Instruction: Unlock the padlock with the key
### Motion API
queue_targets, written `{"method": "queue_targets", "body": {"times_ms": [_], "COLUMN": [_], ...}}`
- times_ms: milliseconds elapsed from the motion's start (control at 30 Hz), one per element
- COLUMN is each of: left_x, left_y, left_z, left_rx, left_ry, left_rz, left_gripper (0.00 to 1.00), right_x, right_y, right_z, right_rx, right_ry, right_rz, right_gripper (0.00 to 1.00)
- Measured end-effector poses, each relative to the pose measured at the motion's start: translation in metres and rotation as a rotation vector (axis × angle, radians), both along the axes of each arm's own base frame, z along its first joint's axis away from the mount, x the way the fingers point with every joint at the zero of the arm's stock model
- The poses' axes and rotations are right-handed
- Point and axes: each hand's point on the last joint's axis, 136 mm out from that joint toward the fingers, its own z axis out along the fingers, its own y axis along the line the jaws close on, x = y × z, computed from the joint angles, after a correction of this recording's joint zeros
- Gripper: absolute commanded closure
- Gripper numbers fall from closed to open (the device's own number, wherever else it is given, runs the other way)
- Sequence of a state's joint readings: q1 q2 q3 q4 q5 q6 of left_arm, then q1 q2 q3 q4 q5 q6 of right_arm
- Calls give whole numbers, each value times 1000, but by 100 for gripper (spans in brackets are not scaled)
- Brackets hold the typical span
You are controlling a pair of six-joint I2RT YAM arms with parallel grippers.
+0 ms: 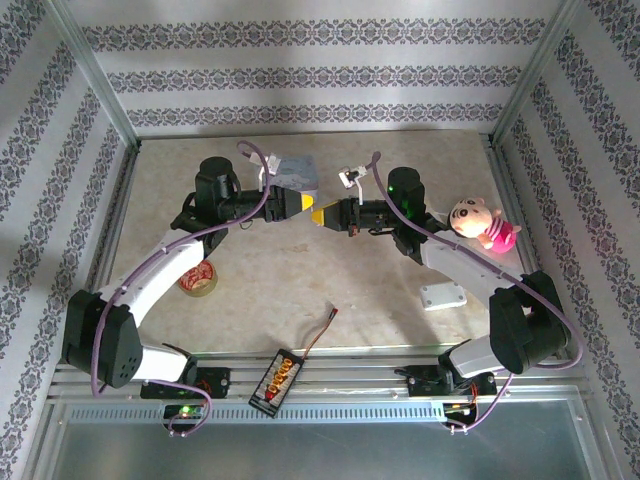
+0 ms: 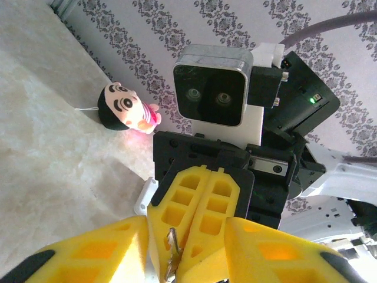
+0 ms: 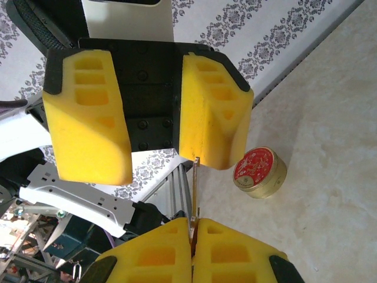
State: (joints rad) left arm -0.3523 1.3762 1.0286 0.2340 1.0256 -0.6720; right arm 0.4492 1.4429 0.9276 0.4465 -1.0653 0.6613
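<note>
Right gripper (image 3: 193, 227) clamped on key (image 3: 194, 188); left gripper (image 3: 154, 156) jaws wide, facing it. Red tin (image 3: 258, 171) lid print unreadable.

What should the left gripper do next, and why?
Probably shift the left gripper slightly sideways to centre the key in its gap before closing. The right gripper is shut on the key, the left is open, and the key tip sits by one left finger rather than mid-gap.
</note>
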Motion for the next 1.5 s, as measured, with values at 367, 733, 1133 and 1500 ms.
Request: {"method": "queue_targets", "body": {"times_ms": [367, 733, 1133, 1500], "left_x": [1, 1, 1, 12], "left_y": [-3, -5, -6, 4], "left_z": [-4, -4, -4, 8], "left_rx": [-27, -55, -64, -97], "left_ry": [30, 43, 47, 15], "left_rz": [-17, -33, -34, 89], "left_gripper": [80, 82, 100, 100], "right_x": [1, 1, 0, 16], "right_y": [2, 2, 2, -3], "right_z": [1, 3, 5, 4], "right_rx": [8, 15, 23, 53], "right_ry": [13, 14, 11, 43], "right_rz": [14, 15, 22, -105], "right_gripper": [100, 100, 93, 69]}}
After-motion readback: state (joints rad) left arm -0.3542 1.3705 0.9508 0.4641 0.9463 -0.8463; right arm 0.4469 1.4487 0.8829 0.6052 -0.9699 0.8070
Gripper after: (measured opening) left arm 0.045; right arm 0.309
